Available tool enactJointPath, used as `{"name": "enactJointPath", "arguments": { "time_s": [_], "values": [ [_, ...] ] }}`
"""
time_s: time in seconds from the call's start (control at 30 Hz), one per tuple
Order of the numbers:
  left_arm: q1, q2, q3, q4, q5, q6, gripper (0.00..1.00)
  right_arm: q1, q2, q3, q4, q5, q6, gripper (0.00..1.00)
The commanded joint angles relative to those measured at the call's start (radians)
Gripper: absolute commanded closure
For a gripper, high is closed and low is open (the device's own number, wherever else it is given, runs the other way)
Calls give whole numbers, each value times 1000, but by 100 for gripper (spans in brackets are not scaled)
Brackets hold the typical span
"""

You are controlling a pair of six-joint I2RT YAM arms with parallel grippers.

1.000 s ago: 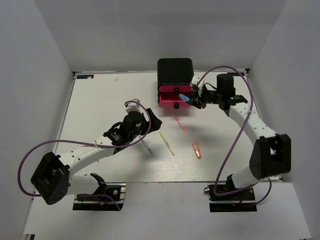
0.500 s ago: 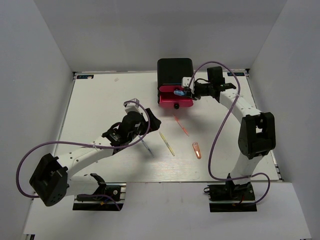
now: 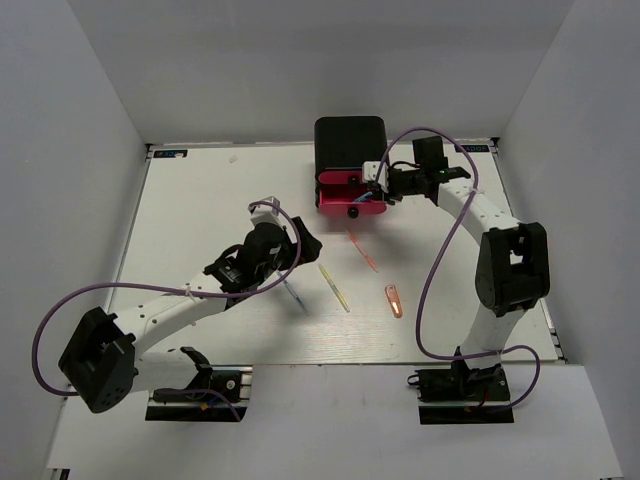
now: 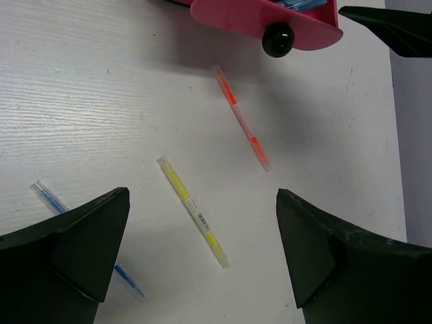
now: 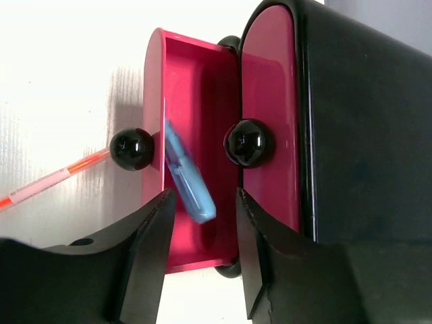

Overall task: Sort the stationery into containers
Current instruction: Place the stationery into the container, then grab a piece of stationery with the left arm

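Tabletop sorting partly done.
Your left tool and right tool gape; blue marker sits in twelve-o'clock drawer; yellow pen, others wait.

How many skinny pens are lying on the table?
3. A yellow pen in the middle, an orange pen nearer the pink drawers, and a blue pen beside the left gripper. More may hide inside the drawers.

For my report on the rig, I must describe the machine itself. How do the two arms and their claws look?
The left arm and right arm have white links, with black blocky housings at the joints. A purple cable loops along each. The left claw and right claw have matte black, wedge-shaped fingers.
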Motion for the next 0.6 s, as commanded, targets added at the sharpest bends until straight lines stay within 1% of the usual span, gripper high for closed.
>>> {"name": "enactJointPath", "arguments": {
  "time_s": [0.0, 0.07, 0.1, 0.17, 0.2, 0.23, 0.27, 0.3, 0.33, 0.37, 0.4, 0.43, 0.47, 0.5, 0.53, 0.57],
  "values": [
    [-4, -9, 29, -1, 3, 35, 0, -7, 0, -1, 10, -10, -15, 52],
    [-4, -9, 41, -1, 3, 55, 0, -4, -12, -7, 7, -13, -15, 52],
    [-4, -9, 41, 11, 24, 65, 0, -6, -31, -16, -3, -24, -20, 52],
    [-4, -9, 66, 32, 44, 96, 4, -12, -84, -51, 29, -53, -15, 52],
    [-15, 3, 66, 42, 69, 105, 6, -10, -133, -158, 52, -55, 29, 52],
    [-15, 14, 81, 61, 83, 114, 8, -10, -199, -192, 86, -56, 55, 52],
    [-15, 43, 102, 62, 98, 125, 14, -18, -233, -226, 223, -48, 84, 52],
    [-26, 63, 116, 74, 109, 137, 18, -21, -326, -298, 279, -38, 226, 52],
    [-41, 83, 145, 86, 124, 137, 22, -21, -356, -364, 308, 17, 287, 54],
    [-50, 107, 162, 86, 133, 163, 28, -24, -379, -396, 483, 51, 436, 52],
    [-59, 158, 182, 86, 149, 164, 33, -23, -438, -438, 508, 94, 562, 58],
    [-78, 184, 219, 86, 158, 164, 37, -23, -447, -439, 491, 146, 618, 66],
    [-87, 208, 236, 86, 179, 164, 45, -23, -448, -388, 367, 148, 631, 85],
    [-96, 233, 251, 86, 192, 164, 50, -26, -436, -366, 212, 156, 648, 97],
    [-114, 279, 286, 86, 212, 164, 57, -29, -415, -349, 147, 192, 708, 100],
    [-115, 305, 306, 66, 222, 139, 63, -32, -401, -334, 53, 200, 729, 100]
  ]
}}
